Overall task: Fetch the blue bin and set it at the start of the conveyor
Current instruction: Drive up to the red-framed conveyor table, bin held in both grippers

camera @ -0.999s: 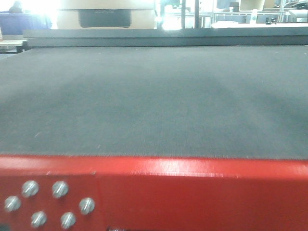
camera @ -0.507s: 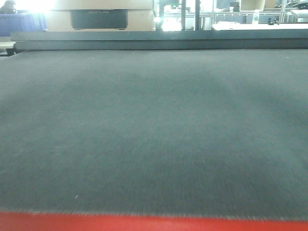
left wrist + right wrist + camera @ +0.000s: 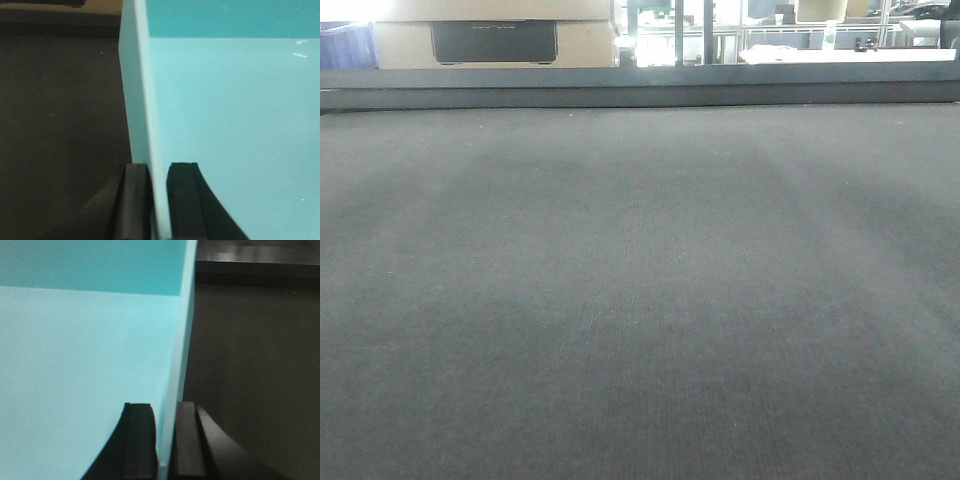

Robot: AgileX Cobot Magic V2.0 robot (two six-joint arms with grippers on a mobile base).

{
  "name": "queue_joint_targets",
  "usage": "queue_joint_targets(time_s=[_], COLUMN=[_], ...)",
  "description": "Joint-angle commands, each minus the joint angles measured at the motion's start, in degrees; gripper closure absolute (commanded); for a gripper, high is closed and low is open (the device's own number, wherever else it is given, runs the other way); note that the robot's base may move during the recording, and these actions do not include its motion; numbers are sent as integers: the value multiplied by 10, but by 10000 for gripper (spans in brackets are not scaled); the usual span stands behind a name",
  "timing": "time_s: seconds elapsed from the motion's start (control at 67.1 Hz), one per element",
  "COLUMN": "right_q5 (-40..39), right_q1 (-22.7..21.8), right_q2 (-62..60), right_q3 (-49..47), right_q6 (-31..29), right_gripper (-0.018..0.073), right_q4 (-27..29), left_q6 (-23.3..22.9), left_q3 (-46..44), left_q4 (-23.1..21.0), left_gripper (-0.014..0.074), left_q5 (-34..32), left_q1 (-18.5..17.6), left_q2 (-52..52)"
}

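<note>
blue bin (image 3: pixel 225 125) is gripped by its two opposite side walls, one arm on each. in the left wrist view the left gripper (image 3: pixel 159 168) is clamped over the bin's thin pale wall, one black pad (image 3: pixel 135 200) outside and one inside. the right gripper (image 3: pixel 162 408) pinches the other wall of the bin (image 3: pixel 75 365) in the same way. dark grey conveyor belt (image 3: pixel 60 110) shows just outside each wall (image 3: pixel 250 365); whether the bin's base touches it cannot be told. in the front view the woven belt (image 3: pixel 640 300) fills nearly everything, ending at a dark raised edge (image 3: pixel 640 88), with a tan box (image 3: pixel 495 40) and a dark blue crate (image 3: pixel 345 45) beyond.
</note>
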Motion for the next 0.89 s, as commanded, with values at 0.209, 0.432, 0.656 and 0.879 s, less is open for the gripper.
queue_joint_targets(time_s=[0.209,0.432,0.656,0.879], right_q5=[-31,-31,-31,-31], right_q1=[-4,-4,-4,-4], right_q2=[-8,-8,-8,-8], right_q3=[-4,-4,-4,-4], right_q6=[-9,-9,-9,-9], right_gripper=[711,711,711,711], right_q4=[-8,-8,-8,-8], left_q6=[3,3,3,3], left_q3=[-4,-4,-4,-4], left_q4=[-2,-2,-2,-2], left_gripper=[707,707,707,707], left_q5=[-18,-18,-18,-18], left_q1=[1,1,1,1], left_q2=[-6,-6,-6,-6])
